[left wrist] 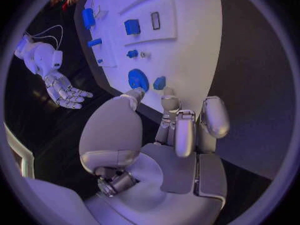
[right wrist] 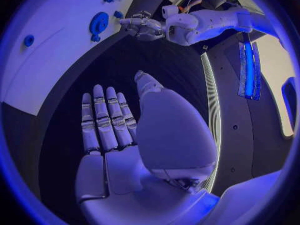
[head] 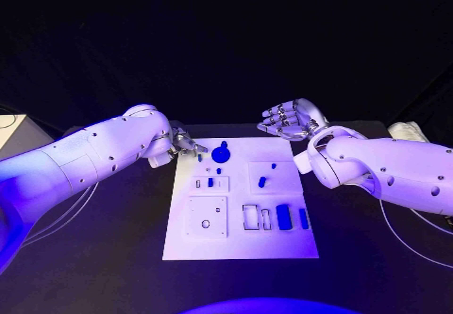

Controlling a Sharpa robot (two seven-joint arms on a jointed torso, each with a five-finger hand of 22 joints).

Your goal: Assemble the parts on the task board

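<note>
Now left hand [head: 182, 144] at task board's [head: 241, 242] far left corner, fingers curled near small blue part [left wrist: 160, 83] beside round blue part [head: 221, 155] — cannot tell if pinching; next move calls for secure grasp. Right hand [head: 290, 120] spread, empty, off board's far edge — waiting

The task board [head: 241, 245] is a plain white plate lying on a black counter [head: 94, 261]. The parts on it are blue: a round disc [head: 221, 155] at the far edge, a small piece [head: 262, 182] near the middle, and an oblong block [head: 284, 216] with a slimmer bar [head: 304, 218] at the near right. Both arms are white, and the left robot hand [head: 185, 145] and the right robot hand [head: 288, 120] are silver.
</note>
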